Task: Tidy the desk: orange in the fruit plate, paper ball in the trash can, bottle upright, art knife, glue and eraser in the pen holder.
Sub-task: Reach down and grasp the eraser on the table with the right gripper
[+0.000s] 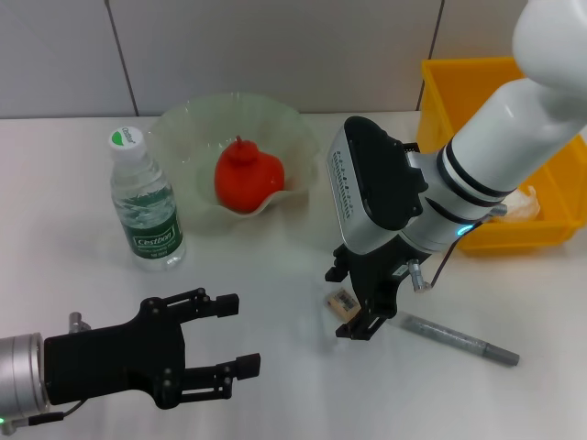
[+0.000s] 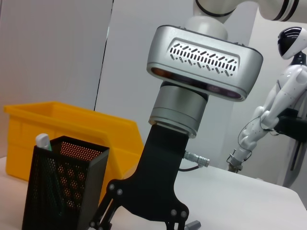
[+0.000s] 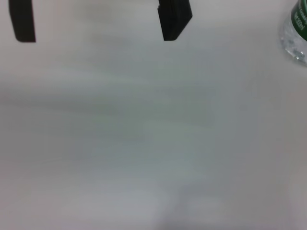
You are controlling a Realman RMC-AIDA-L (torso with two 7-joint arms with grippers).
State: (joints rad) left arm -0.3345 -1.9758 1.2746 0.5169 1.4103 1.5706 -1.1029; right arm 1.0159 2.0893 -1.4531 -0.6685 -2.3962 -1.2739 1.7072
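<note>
Left gripper [image 1: 229, 335] idles open nearest camera; right gripper [image 1: 353, 298], jaws parted, straddles the eraser [image 1: 342, 302] directly below on desk [image 1: 275, 275]

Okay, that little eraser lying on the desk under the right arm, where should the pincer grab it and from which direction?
Come straight down from above. The eraser lies flat on the desk, a small low block, so its long side faces offer purchase. Straddle it and close across its narrower width. The right pincer already hangs over it, pointing down with fingers spread, so that arm looks best placed. The grey pen-like tool alongside lies apart.
</note>
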